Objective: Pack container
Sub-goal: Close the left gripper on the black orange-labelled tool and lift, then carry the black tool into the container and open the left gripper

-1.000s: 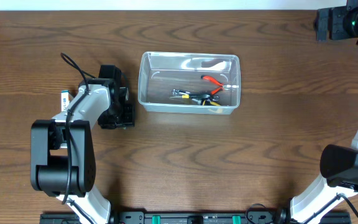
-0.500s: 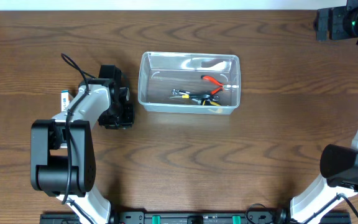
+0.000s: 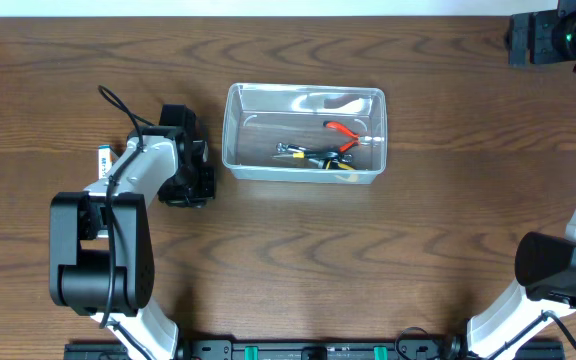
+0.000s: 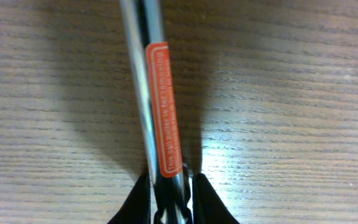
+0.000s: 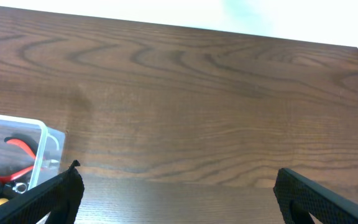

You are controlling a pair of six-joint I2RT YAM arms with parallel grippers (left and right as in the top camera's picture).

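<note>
Brown wood-grain table (image 3: 388, 250), overhead view: the container (image 3: 230, 140) sits mid-table with its long axis running left to right. It holds red-handled pliers (image 3: 341, 129) and a dark yellow-tipped tool (image 3: 318, 157). The left gripper (image 3: 190, 186) stands just beside the container's left short wall, not touching it, so the container lies to that gripper's right. The right gripper (image 3: 543, 38) is well apart, at the far right corner. Bare wood surrounds the container on every side but the left.

Left wrist view: both fingers (image 4: 140, 200) are closed against a metal bar (image 4: 140, 74) with a red label (image 4: 166, 106). The bar's long axis runs straight ahead of them. Whether it rests on the wood cannot be told.

Right wrist view: the fingers are spread wide with nothing between them. The container's corner shows at lower left.

Judgement: the left arm is the nearer carrier. The bar should go in lengthwise, clearing the thick rim.
</note>
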